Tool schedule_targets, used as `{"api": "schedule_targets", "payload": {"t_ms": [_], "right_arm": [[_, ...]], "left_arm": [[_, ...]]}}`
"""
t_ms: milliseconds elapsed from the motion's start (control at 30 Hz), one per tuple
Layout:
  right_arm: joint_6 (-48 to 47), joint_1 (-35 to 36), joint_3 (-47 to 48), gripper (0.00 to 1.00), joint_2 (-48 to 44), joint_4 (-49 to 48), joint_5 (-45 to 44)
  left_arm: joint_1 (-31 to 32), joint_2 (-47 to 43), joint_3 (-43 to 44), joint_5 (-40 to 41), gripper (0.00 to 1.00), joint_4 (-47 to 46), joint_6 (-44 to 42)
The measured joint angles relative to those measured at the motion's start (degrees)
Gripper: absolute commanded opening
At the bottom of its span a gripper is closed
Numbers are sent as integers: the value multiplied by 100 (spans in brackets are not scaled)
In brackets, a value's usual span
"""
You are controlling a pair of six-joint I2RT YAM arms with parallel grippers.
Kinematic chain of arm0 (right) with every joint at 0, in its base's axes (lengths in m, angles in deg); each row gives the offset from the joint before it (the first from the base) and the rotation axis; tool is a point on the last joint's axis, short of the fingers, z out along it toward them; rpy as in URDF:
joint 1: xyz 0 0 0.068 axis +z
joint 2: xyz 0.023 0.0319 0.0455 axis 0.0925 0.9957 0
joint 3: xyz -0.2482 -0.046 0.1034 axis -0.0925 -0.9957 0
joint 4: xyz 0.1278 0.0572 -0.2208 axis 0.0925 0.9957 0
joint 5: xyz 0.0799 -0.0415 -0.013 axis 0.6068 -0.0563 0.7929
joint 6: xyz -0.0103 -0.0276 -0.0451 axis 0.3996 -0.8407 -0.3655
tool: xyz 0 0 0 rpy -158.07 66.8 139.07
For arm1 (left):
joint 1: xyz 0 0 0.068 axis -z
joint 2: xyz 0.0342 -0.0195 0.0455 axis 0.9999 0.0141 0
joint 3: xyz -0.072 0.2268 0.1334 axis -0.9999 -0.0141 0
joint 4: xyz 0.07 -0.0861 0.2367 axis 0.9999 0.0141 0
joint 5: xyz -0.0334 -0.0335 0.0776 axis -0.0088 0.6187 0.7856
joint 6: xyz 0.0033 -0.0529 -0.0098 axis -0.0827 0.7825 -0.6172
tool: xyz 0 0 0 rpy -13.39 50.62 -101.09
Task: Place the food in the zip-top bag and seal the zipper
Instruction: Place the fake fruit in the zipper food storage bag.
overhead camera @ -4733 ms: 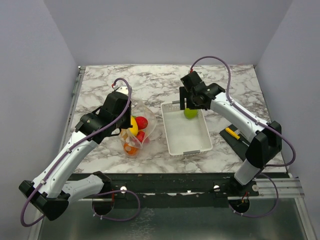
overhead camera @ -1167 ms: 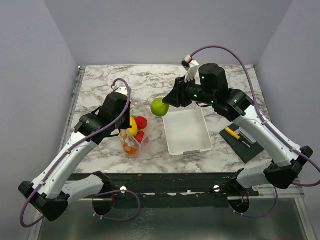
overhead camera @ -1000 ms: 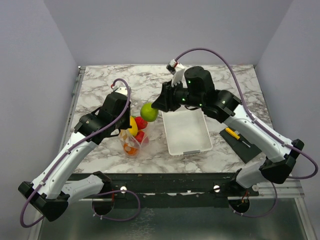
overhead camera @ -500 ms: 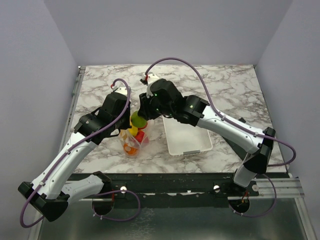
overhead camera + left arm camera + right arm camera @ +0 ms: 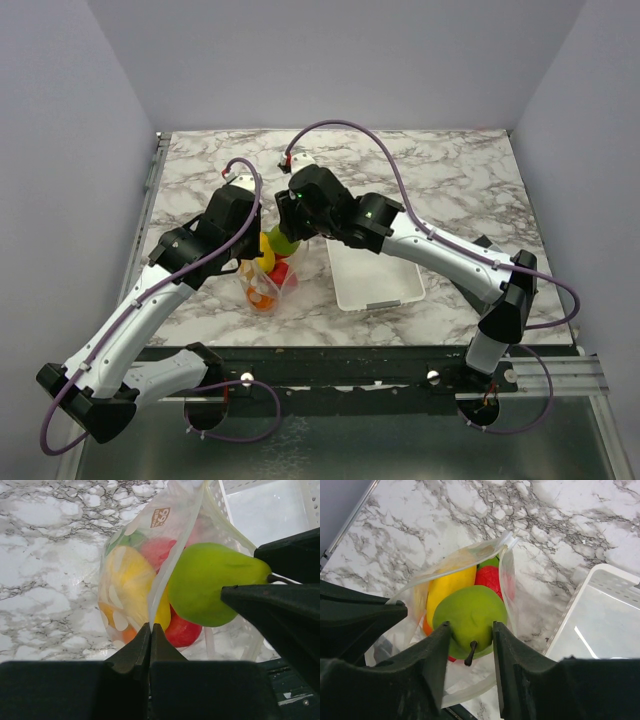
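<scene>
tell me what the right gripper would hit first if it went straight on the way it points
The right gripper holds the green pear at the mouth of the zip-top bag. Straight on, it would probably meet the red fruit and yellow fruit inside first; depth is unclear.

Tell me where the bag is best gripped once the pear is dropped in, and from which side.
Probably the bag's free lip beside the basket, opposite the one the left gripper pinches. Come from above, jaws astride the thin strip: the mouth gapes upward and fruit fills the body below the pear.
</scene>
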Motion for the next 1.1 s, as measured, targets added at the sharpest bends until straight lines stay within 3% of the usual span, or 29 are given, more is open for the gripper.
{"api": "schedule_targets", "payload": {"t_ms": [200, 667, 1100], "right_arm": [[63, 22, 0, 68, 2, -2, 4], [254, 31, -144, 67, -662, 11, -297], [1014, 31, -1121, 61, -1255, 136, -481]], "left_arm": [[0, 0, -39, -2, 0, -9, 0], [0, 33, -39, -15, 0, -48, -2], [0, 81, -39, -20, 0, -85, -2]]}}
